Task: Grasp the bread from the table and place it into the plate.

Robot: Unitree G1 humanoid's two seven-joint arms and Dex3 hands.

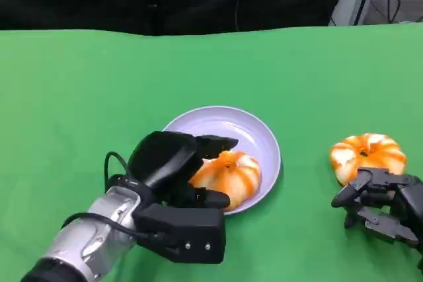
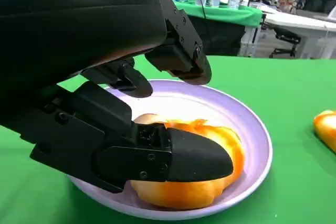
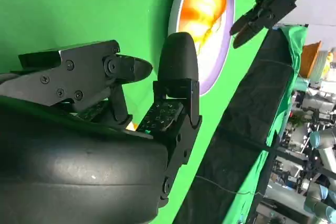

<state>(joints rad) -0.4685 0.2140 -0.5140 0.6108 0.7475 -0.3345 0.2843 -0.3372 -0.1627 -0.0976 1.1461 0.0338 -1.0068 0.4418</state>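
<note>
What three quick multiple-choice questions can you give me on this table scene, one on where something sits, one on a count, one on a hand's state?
1. Where is the bread nearest the left hand?
A. In the plate
B. On the green cloth
C. On the floor

2. How many breads are there?
A. One
B. Two
C. Four

3. What is the right hand doing?
A. Lifting the plate
B. Holding nothing, beside the second bread
C. Pressing the left hand

Answers: 1 A, it lies inside the plate's rim. 2 B, one in the plate, one on the cloth. 3 B, its fingers are apart and free.
</note>
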